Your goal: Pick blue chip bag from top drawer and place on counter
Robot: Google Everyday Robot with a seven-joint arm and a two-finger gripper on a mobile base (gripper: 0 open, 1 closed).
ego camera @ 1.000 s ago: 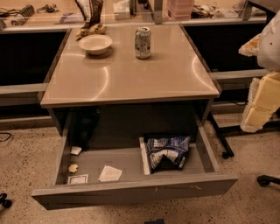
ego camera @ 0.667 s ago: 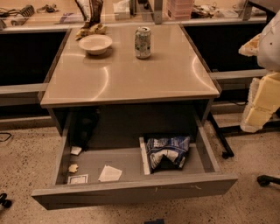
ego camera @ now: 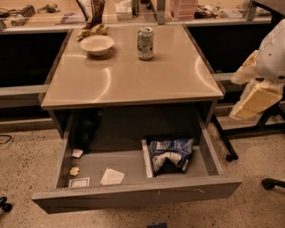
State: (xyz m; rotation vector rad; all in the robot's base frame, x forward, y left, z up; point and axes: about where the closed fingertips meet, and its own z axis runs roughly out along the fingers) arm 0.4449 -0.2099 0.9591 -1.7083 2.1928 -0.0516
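Note:
The blue chip bag [ego camera: 170,153] lies crumpled in the right compartment of the open top drawer [ego camera: 138,193], just right of the thin inner divider [ego camera: 146,159]. The counter [ego camera: 129,71] is the glossy beige tabletop right above the drawer. My arm, white with cream-yellow parts, shows at the right edge, and the gripper [ego camera: 254,99] hangs there beside the counter's right side. It is well apart from the bag and the drawer and holds nothing that I can see.
A white bowl [ego camera: 97,44] and a soda can [ego camera: 145,43] stand at the back of the counter, with a dark brown upright bag [ego camera: 91,13] behind the bowl. The drawer's left compartment holds a dark object [ego camera: 86,129] and paper scraps [ego camera: 111,177]. A cluttered bench [ego camera: 53,11] runs along the back.

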